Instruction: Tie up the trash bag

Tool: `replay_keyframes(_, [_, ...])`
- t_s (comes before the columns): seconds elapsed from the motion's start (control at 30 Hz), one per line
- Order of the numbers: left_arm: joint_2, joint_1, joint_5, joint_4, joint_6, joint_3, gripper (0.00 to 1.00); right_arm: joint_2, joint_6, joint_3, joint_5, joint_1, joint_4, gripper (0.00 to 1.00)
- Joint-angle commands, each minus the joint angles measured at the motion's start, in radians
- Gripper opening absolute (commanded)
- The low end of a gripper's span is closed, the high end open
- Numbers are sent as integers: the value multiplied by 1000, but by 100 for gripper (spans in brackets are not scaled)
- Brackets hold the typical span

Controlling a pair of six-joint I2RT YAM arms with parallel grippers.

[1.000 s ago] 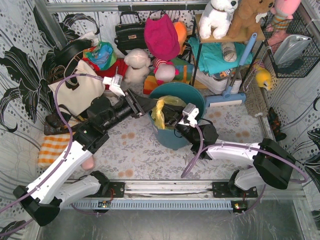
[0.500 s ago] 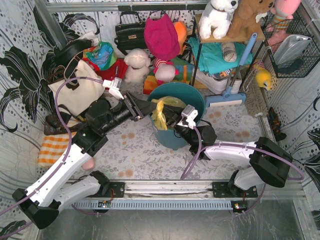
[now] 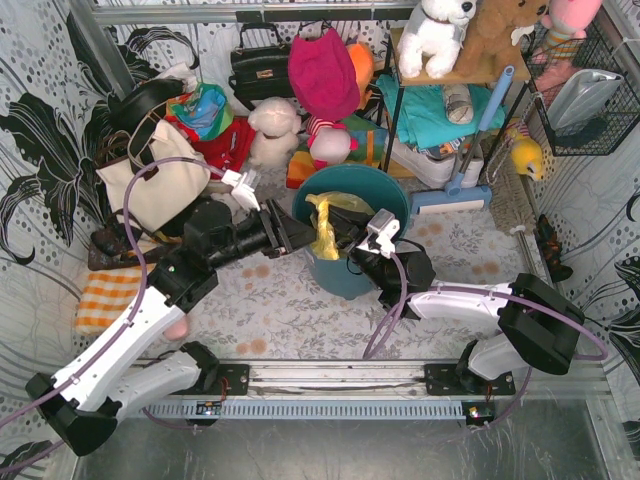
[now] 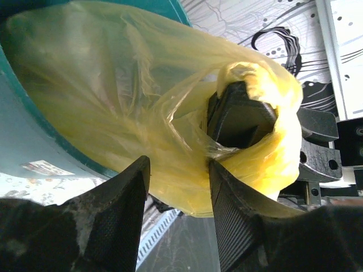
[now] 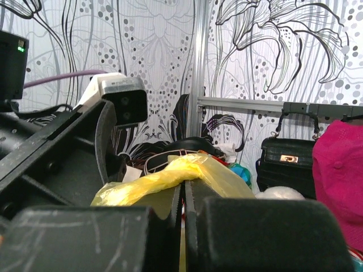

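Table (image 3: pixel 290 300): grey floral-print cover, a few rusty stains (image 3: pixel 262 270) left of centre. Teal bin (image 3: pixel 338 280) stands upright near the middle. Cream tote bag (image 3: pixel 160 195) at left, orange-white checked cloth (image 3: pixel 105 298) nearer, by the left edge. Soft toys (image 3: pixel 272 130) piled along the back. Metal rack (image 3: pixel 392 120) back right, mop head (image 3: pixel 448 203) lying just right of the bin. Arm base rail (image 3: pixel 330 378) along the near edge

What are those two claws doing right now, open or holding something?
Left gripper: open, fingers apart, the trash bag just ahead of them, not gripped.
Right gripper: closed, the trash bag wrapped around its fingers.
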Motion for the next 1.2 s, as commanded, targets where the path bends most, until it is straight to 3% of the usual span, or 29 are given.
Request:
replay_keyframes(0.0, [3, -6, -77, -95, 109, 102, 54, -15, -2, 10, -33, -3, 83, 0])
replay_keyframes(0.13, [-2, -6, -203, -176, 171, 202, 52, -20, -8, 7, -38, -3, 77, 0])
replay_keyframes(0.3, [-25, -6, -278, -161, 190, 249, 48, -22, -10, 6, -47, -3, 65, 0])
replay_keyframes(1.17, [109, 16, -200, -42, 190, 309, 53, -26, -5, -5, -50, -3, 61, 0])
